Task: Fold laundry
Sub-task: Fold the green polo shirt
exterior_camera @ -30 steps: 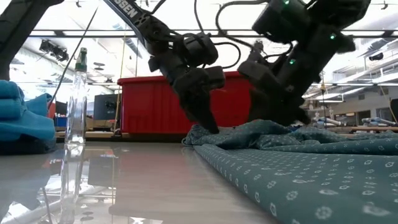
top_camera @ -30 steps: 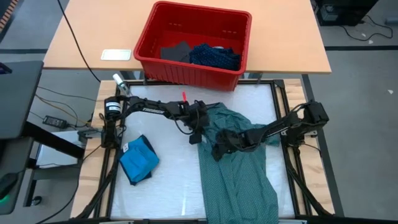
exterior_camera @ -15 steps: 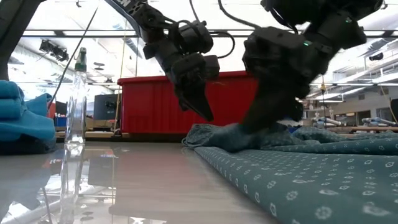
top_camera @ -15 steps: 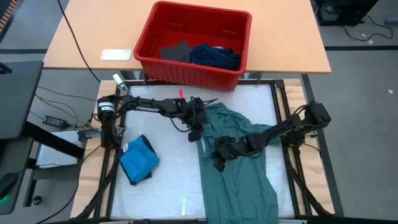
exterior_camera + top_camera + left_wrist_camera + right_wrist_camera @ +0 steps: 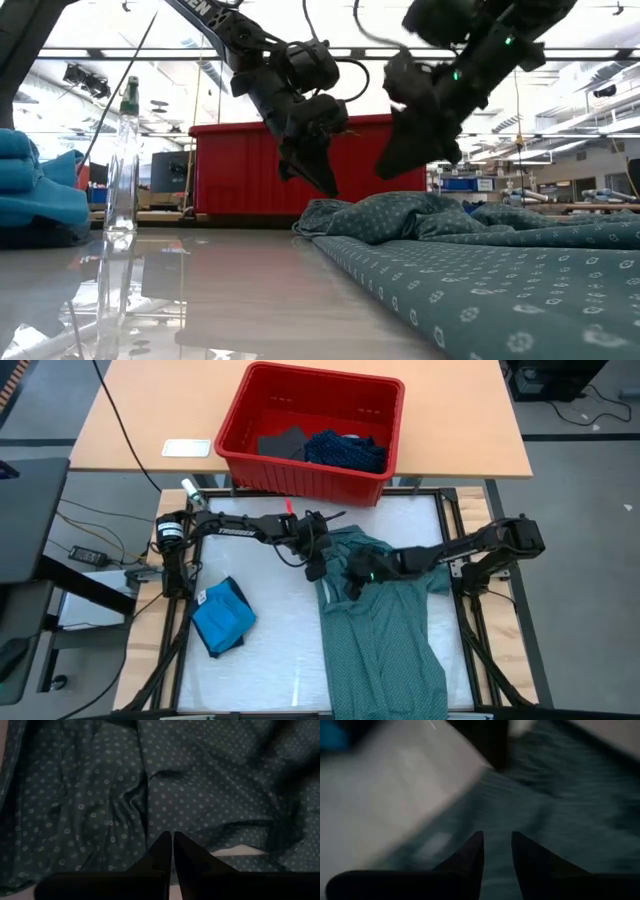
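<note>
A grey-green dotted shirt [image 5: 385,630] lies spread and rumpled on the right half of the white table, its lower end at the near edge. My left gripper [image 5: 314,571] hangs shut just above the shirt's far left edge [image 5: 340,212], its tips [image 5: 172,835] clear of the cloth. My right gripper [image 5: 350,588] hovers beside it over the shirt, lifted clear in the low view [image 5: 385,170]. Its fingers stand apart with nothing between them [image 5: 497,837]. A folded bright blue garment [image 5: 222,615] rests at the near left.
A red bin [image 5: 310,430] stands on the wooden table beyond the far edge, holding a navy dotted piece [image 5: 345,450] and a dark one [image 5: 282,443]. A clear bottle [image 5: 125,160] stands at the far left corner. Bare table lies between the blue garment and the shirt.
My right gripper dipped onto the shirt toward the near edge, then rose clear of it and went back toward the far edge, rolling as it went. My left gripper has risen a little above the shirt's edge. The shirt stays on the table.
</note>
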`<state>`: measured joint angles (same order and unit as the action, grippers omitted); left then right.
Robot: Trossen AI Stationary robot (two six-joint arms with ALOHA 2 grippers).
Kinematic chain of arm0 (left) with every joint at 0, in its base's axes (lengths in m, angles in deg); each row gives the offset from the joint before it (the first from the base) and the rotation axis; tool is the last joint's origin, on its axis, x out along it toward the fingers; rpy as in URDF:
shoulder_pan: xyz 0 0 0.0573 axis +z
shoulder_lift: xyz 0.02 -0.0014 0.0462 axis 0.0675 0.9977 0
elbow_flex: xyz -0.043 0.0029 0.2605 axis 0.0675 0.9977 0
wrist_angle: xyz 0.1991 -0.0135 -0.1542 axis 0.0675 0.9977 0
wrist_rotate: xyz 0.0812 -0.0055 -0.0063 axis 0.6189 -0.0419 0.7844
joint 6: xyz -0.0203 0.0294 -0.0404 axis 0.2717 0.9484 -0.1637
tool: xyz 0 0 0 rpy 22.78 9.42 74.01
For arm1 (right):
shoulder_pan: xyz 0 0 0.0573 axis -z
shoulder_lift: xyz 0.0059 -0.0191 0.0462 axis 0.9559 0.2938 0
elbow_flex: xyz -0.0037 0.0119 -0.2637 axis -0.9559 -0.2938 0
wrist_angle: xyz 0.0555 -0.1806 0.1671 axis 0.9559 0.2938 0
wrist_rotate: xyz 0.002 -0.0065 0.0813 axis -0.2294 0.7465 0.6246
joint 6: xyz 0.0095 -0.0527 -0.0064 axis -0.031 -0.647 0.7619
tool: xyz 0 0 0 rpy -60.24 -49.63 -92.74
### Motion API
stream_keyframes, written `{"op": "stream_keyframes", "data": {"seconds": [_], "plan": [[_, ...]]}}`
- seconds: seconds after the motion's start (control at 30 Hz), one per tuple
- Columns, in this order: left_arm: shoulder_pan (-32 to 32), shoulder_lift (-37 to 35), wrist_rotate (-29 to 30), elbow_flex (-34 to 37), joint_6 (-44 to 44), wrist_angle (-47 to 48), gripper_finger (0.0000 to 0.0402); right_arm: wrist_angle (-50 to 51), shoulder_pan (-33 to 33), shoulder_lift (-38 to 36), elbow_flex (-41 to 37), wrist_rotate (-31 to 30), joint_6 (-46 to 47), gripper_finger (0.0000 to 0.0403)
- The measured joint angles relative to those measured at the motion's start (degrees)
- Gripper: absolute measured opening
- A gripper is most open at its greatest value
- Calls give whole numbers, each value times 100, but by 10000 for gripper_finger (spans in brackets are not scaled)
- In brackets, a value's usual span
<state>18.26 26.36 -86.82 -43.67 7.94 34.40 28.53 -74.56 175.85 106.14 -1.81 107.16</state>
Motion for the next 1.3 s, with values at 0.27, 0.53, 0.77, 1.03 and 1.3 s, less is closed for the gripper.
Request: {"op": "stream_keyframes", "data": {"seconds": [0.27, 0.53, 0.77, 1.03, 1.3], "plan": [[-15, 0, 58, 0, 319, -205, 50, 266, 912, -12, -7, 1174, -2957, 122], [-11, 93, 207, -2, 333, -692, 134, 432, 1562, 34, -7, 1169, -3754, 160], [11, 299, 211, 4, 250, -772, 147, 604, 2082, 40, -7, 1709, -3850, 151], [44, 306, 208, 4, 292, -899, 144, 625, 2207, 42, -7, 2188, -4038, 102], [55, 360, 206, 6, 392, -1114, 144, 467, 2220, 405, -2, 2273, -3968, 101]]}}
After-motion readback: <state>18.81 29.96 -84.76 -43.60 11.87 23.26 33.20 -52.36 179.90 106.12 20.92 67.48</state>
